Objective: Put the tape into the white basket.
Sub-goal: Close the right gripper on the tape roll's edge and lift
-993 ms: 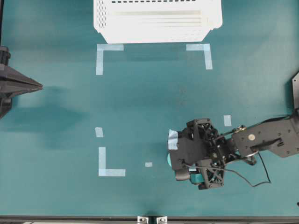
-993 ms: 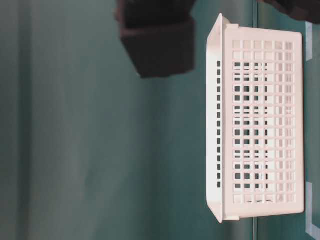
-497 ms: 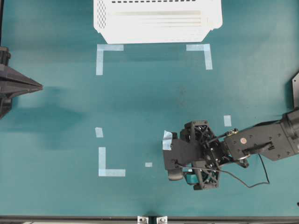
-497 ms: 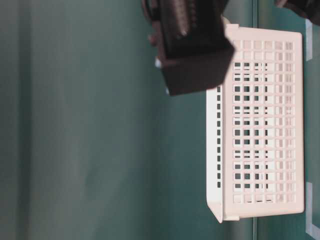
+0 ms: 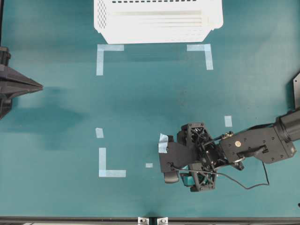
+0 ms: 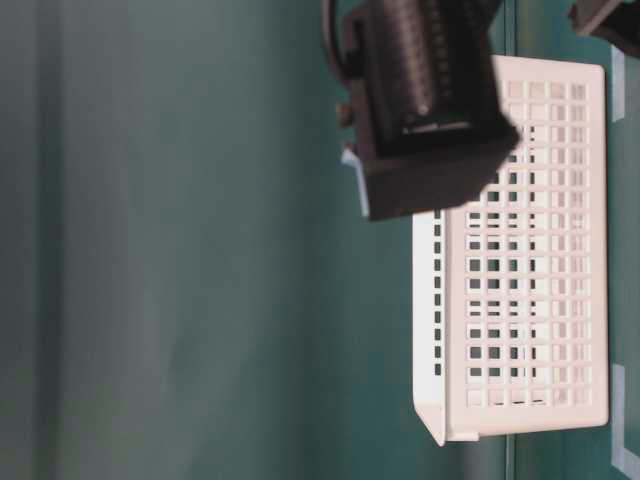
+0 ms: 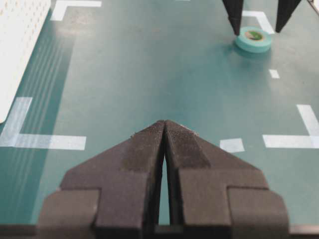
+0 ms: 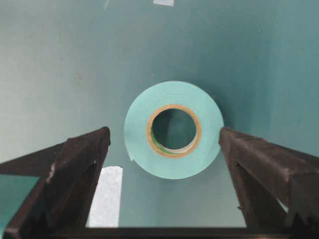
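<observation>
The tape (image 8: 173, 94), a light teal ring with a tan core, lies flat on the green table. It sits between the two fingertips of my right gripper (image 8: 163, 134), which is open, with a gap on the left side only. In the left wrist view the tape (image 7: 246, 44) is far off with the right gripper (image 7: 258, 22) hanging over it. From overhead the right gripper (image 5: 180, 161) covers the tape. The white basket (image 5: 154, 36) stands at the far edge, seen side-on in the table-level view (image 6: 520, 300). My left gripper (image 7: 164, 127) is shut and empty at the left edge (image 5: 37, 86).
Pale-blue corner marks (image 5: 101, 56) (image 5: 206, 54) (image 5: 105, 171) and small strips (image 5: 149, 165) (image 5: 228, 121) are stuck flat on the table. A white strip (image 8: 107, 199) lies beside the right gripper's left finger. The right arm's dark body (image 6: 430, 120) overlaps the basket in the table-level view.
The right arm has shifted left and slightly toward the front edge in the overhead view; its dark body slid across in front of the basket at table level. Both grippers keep their states.
</observation>
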